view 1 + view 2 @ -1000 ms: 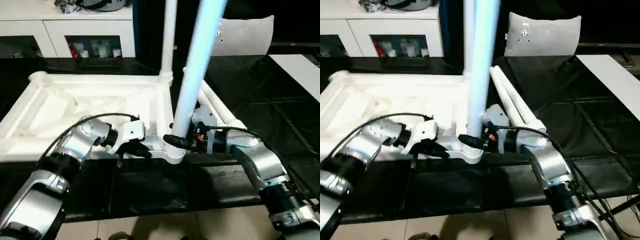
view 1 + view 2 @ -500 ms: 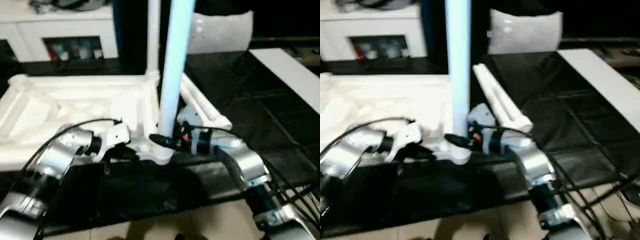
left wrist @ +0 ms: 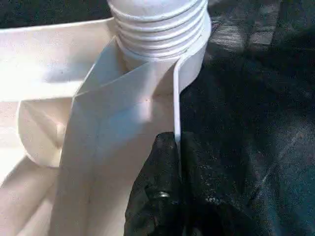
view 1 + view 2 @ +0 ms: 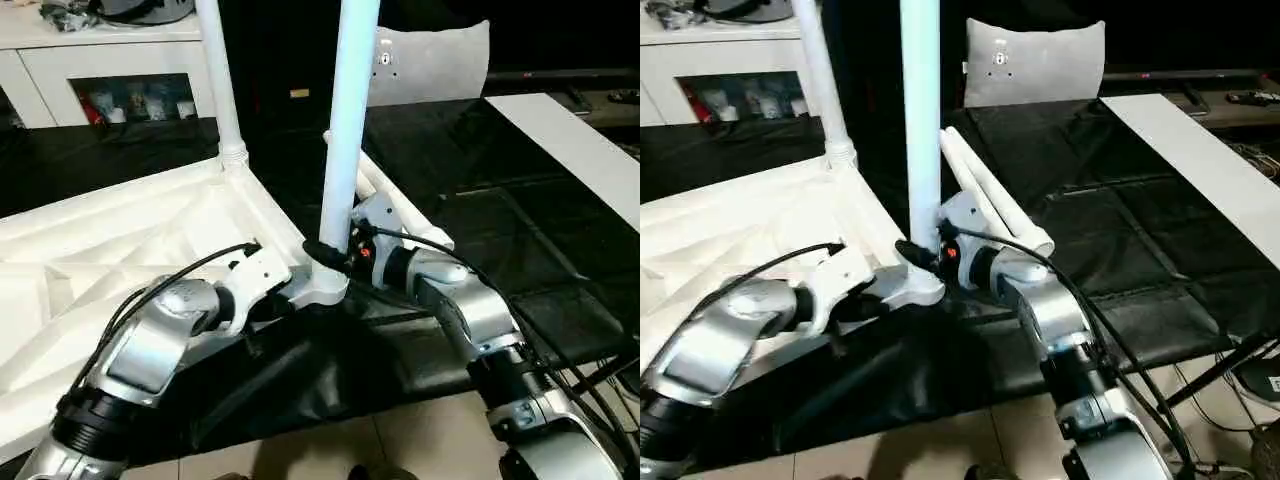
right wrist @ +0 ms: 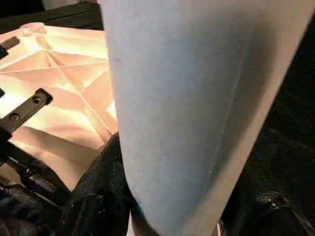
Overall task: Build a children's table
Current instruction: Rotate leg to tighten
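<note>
Children's table top [image 4: 150, 240] is seen upside down, ribbed underside up, on the black cloth [image 4: 520, 240], its near corner at the cloth's front edge. An upright leg [image 4: 345, 130] is seated in the near corner socket [image 4: 325, 285]; a 2nd leg [image 4: 220, 80] stands in the far corner socket. Two loose legs [image 4: 990, 200] lie side by side on the cloth just beside the top's right edge. Right gripper [image 4: 335, 257] is clamped approx. half-open around the near leg's base, just above the socket. Left gripper [image 3: 170, 196] is pinched nearly closed on the top's thin rim wall beside the same socket. A white board [image 4: 570, 150] lies along the cloth's right edge; a white cabinet [image 4: 90, 60] w/ glass doors is seen beyond the far edge.
</note>
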Controlling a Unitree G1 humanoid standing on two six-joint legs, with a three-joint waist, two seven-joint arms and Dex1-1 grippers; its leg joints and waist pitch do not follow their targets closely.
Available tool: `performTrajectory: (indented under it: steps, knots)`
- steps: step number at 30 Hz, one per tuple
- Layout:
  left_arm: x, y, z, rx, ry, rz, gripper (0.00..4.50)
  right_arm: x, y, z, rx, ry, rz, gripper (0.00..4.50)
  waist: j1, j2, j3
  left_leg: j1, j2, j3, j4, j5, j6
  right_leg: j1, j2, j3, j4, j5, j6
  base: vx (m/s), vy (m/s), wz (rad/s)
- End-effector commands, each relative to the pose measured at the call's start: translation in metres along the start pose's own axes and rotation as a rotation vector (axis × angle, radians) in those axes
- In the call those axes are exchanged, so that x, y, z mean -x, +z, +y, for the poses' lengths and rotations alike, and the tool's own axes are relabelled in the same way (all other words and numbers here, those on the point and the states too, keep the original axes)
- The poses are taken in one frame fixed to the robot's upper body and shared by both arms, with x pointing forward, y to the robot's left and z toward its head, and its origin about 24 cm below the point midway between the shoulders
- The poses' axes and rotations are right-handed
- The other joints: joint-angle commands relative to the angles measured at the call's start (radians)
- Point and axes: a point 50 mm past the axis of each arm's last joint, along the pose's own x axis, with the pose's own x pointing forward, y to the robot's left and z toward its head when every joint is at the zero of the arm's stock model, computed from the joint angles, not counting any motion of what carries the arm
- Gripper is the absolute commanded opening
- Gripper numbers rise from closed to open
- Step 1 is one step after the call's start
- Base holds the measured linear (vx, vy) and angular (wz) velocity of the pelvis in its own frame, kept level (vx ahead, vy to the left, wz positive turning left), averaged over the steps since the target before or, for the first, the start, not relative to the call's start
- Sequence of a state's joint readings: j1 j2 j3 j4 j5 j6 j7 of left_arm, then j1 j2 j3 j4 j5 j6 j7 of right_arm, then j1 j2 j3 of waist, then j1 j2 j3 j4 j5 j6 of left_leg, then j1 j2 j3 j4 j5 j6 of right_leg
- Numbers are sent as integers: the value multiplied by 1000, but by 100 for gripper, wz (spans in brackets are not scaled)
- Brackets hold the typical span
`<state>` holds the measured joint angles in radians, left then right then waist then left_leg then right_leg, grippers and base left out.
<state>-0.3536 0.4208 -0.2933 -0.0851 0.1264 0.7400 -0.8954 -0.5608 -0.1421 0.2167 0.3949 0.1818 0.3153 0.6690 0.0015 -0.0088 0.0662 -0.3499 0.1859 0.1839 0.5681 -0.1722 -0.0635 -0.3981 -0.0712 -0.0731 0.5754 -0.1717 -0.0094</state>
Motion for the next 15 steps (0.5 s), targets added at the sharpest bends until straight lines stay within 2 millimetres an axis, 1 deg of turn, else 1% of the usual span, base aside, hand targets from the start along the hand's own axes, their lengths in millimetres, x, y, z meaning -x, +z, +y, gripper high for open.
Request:
performTrajectory:
  steps: [1,2,3,5,6,8,11,14,15]
  knots:
    - [-2,25,-13,-80,-53,-91,0,6,-55,-2,-122,-66,228,188,5,20,-39,22,37,-45,-73,-554,-26,6,-70,32,-116,-676,-70,0,0,0]
    - [-2,25,-13,-81,-51,-90,0,6,-55,-2,-123,-66,227,188,5,19,-39,22,36,-46,-73,-561,-26,5,-69,32,-117,-678,-69,0,0,0]
    - [-2,22,-7,-95,-17,-85,0,6,-55,-2,-131,-67,222,188,5,22,-39,22,35,-49,-73,-574,-25,5,-69,30,-118,-679,-67,0,0,0]
    - [-1,21,-2,-105,15,-80,0,6,-56,-2,-137,-70,219,188,4,22,-43,18,34,-52,-75,-573,-24,9,-70,30,-116,-666,-65,0,0,0]
    - [0,22,1,-88,24,-94,0,7,-57,-3,-138,-74,220,188,4,21,-44,18,34,-53,-76,-575,-24,10,-70,31,-114,-649,-72,0,0,0]
    - [1,24,3,-88,24,-107,0,7,-56,-4,-141,-81,216,188,5,20,-43,21,32,-53,-74,-580,-21,7,-71,30,-117,-660,-73,0,0,0]
    - [1,25,5,-93,23,-112,0,6,-56,-6,-153,-89,207,188,4,20,-44,20,32,-54,-74,-580,-20,8,-72,29,-118,-665,-72,0,0,0]
    - [1,24,8,-91,32,-114,0,6,-56,-7,-156,-94,205,188,4,19,-43,22,31,-53,-73,-582,-19,6,-72,28,-121,-675,-67,0,0,0]
    - [1,24,9,-90,36,-115,0,6,-56,-7,-155,-95,205,188,3,18,-43,24,29,-53,-71,-582,-17,4,-71,27,-122,-683,-62,0,0,0]
